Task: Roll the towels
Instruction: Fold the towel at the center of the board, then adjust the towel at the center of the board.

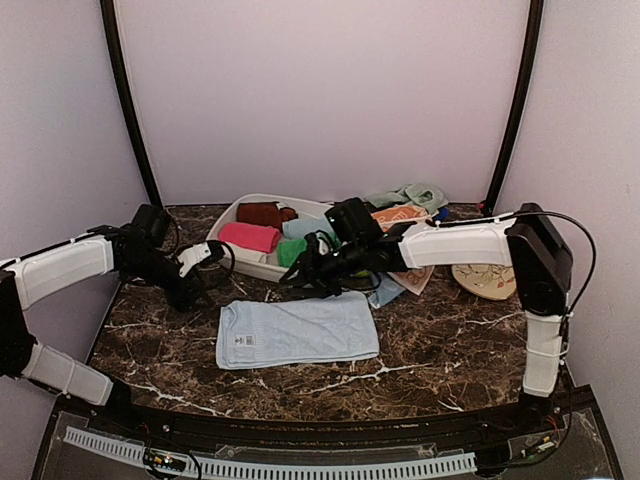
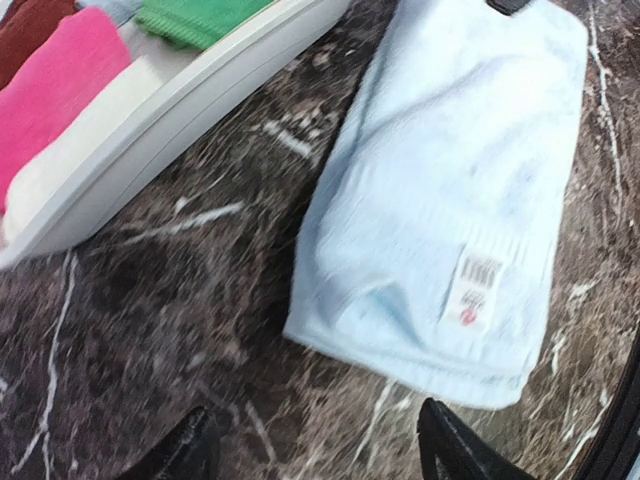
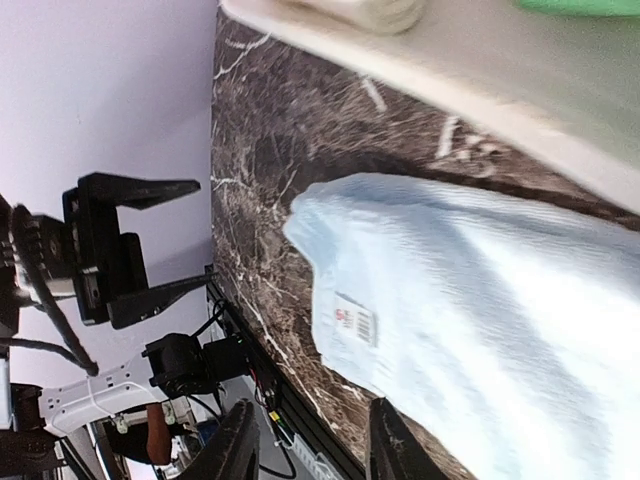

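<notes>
A pale blue towel (image 1: 297, 331) (image 2: 450, 200) (image 3: 480, 290) lies flat on the dark marble table, its label near the left edge. Behind it, a white basin (image 1: 232, 262) (image 2: 170, 110) (image 3: 500, 70) holds rolled pink (image 1: 250, 237) (image 2: 50, 90), brown (image 1: 265, 213) and green (image 1: 292, 252) (image 2: 190, 20) towels. My left gripper (image 1: 188, 290) (image 2: 310, 450) (image 3: 205, 232) hovers open just left of the flat towel, with nothing between its fingers. My right gripper (image 1: 303, 274) (image 3: 312, 450) is open and empty over the towel's far edge, in front of the basin.
More towels lie at the back right: a peach printed one (image 1: 400, 215), a pale green one (image 1: 410, 195) and a blue one (image 1: 385, 290) under my right arm. A round tan disc (image 1: 485, 280) sits at the right. The table's front edge runs close below the flat towel.
</notes>
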`<state>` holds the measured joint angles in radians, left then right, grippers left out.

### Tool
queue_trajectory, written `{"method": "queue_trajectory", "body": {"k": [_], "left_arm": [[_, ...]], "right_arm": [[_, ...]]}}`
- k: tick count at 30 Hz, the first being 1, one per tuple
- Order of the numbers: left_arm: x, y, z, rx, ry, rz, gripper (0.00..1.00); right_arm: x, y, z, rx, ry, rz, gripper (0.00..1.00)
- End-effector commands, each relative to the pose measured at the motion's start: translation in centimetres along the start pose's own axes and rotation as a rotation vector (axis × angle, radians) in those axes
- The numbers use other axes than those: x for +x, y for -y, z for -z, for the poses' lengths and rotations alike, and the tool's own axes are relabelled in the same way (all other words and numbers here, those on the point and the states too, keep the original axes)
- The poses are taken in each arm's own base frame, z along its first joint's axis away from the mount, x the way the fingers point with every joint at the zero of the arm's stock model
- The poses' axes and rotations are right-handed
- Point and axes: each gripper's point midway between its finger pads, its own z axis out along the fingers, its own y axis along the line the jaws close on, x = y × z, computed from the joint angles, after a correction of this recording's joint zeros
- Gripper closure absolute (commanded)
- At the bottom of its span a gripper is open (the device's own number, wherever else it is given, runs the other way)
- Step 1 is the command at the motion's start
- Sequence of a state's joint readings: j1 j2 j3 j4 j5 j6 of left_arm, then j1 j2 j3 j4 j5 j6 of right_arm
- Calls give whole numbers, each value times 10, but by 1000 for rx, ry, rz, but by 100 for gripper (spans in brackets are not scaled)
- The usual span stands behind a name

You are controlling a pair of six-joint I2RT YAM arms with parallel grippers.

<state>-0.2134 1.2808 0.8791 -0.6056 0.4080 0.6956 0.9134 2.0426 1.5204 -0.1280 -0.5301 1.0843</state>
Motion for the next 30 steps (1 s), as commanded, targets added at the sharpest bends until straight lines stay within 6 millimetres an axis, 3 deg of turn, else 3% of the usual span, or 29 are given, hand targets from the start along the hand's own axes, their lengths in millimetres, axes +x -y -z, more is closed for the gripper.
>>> {"method": "queue_trajectory", "body": {"k": [1,6,7,9,12,16,18,20,23,26,30], "left_arm": [[-34,13,-30,42,35,22,34],[-49,16,-61,32,40,-11,38],[-52,17,-66,28,42,-20,39],[-51,14,-75,7,18,-33,41],[-30,2,-87,-54,-72,-43,47],[18,-11,-87,-172,-191,-102,50],[39,-18,-80,-208,-213,-88,50],[50,-27,-73,-241,-218,-74,50],[58,-40,-64,-294,-227,-84,48],[46,-52,-54,-340,-200,-98,40],[5,-70,-28,-415,-111,-118,31]], "right_arm": [[0,48,23,29,35,-55,64],[-3,100,24,82,48,-122,64],[-10,111,23,112,75,22,87],[-17,133,21,171,92,52,96],[-15,154,15,205,81,35,99],[-1,173,17,218,84,-10,100],[4,176,20,214,97,-22,100],[12,180,23,210,99,-43,100],[24,171,20,176,91,-45,100],[41,155,8,155,60,-25,100],[49,129,7,81,53,-34,100]]}}
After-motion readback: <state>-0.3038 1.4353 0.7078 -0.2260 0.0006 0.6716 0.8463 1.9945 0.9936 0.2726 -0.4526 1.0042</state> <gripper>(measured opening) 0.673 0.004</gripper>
